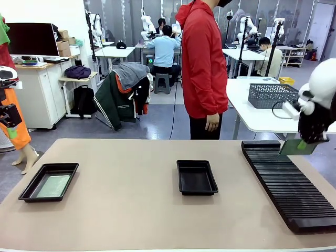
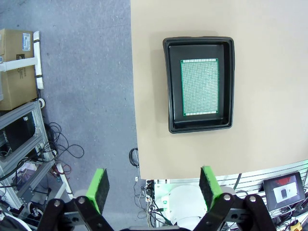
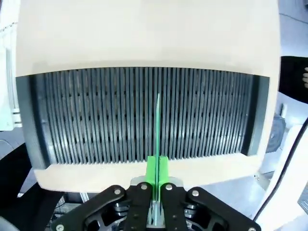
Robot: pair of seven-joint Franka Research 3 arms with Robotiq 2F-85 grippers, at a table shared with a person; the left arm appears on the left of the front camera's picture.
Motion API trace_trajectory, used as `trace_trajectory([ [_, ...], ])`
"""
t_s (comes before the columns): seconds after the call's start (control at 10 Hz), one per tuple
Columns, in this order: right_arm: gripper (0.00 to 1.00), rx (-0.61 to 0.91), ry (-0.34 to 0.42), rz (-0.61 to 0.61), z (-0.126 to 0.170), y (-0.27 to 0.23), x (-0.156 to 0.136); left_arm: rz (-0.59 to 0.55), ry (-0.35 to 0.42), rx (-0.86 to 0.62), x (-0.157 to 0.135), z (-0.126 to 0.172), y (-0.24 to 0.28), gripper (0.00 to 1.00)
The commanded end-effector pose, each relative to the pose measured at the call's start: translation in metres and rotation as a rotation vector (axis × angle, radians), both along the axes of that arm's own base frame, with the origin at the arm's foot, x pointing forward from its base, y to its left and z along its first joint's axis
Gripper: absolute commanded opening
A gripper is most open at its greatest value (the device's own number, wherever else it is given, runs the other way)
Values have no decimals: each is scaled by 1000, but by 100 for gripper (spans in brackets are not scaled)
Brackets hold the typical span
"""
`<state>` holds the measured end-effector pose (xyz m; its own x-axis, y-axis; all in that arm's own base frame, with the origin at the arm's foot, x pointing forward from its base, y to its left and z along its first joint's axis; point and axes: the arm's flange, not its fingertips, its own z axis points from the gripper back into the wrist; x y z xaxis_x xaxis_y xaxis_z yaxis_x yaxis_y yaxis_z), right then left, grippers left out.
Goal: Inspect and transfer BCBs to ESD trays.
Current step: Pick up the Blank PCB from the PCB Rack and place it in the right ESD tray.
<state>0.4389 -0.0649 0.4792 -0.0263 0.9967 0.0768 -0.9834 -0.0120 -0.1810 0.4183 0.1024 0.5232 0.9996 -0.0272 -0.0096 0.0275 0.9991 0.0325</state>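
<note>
With right pincer (image 3: 158, 164) clamped on a BCB (image 3: 158, 125) held edge-on over the ribbed rack (image 3: 96, 120), and left pincer (image 2: 154, 186) apart above the left ESD tray (image 2: 174, 86) bearing a second BCB (image 2: 199, 86), carry clear of the slots, turn flat, lower gently into the empty middle ESD tray (image 1: 197, 178).

Tan worktop (image 1: 126, 220). Black left tray (image 1: 31, 190) with a green, finely dotted board (image 2: 199, 87); black middle tray (image 1: 197, 177). Black ribbed rack (image 1: 286, 181). Left pincer (image 2: 154, 178), right pincer (image 3: 157, 166): black, bright green pads; held board (image 3: 158, 125) green.
</note>
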Motion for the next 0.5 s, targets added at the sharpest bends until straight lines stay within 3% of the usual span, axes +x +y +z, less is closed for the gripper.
trace_trajectory([
  [0.0, 0, 10, 64, 7, 44, 1, 8, 0, -5, 2, 1, -1, 1, 100],
  [0.4, 0, 24, 124, -4, 144, -4, 8, 0, -5, 2, 1, -1, 1, 100],
])
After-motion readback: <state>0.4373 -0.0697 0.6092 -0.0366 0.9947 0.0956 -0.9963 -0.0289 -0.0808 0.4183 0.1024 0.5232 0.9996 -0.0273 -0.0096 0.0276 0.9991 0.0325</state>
